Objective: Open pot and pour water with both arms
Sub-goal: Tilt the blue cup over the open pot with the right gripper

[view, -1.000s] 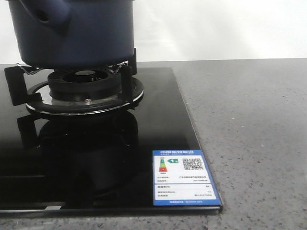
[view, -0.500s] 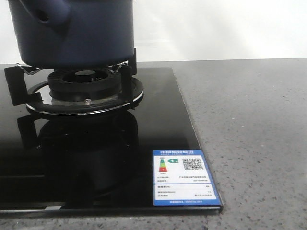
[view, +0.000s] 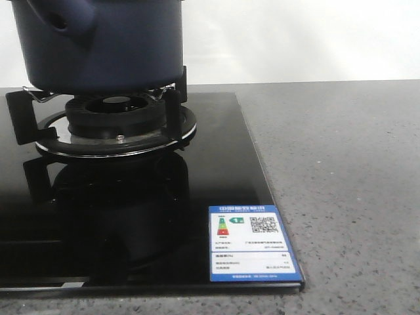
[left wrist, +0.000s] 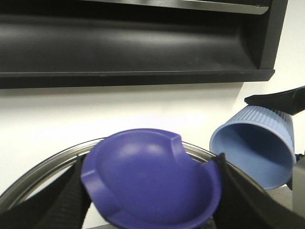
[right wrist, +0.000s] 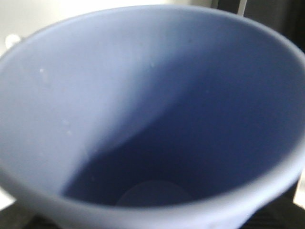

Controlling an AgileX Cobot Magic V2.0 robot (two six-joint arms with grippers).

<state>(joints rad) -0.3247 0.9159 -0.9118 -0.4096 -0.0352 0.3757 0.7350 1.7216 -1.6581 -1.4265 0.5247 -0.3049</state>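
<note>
While pot point(view: 98, 42) sits on burner point(view: 117, 125), counter point(view: 341, 184) open at rt, cup point(left wrist: 257, 145) tilted

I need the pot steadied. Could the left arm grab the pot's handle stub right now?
Probably not. The left gripper looks shut on the lid knob, so its fingers are taken. The handle stub on the pot is itself bare.
</note>
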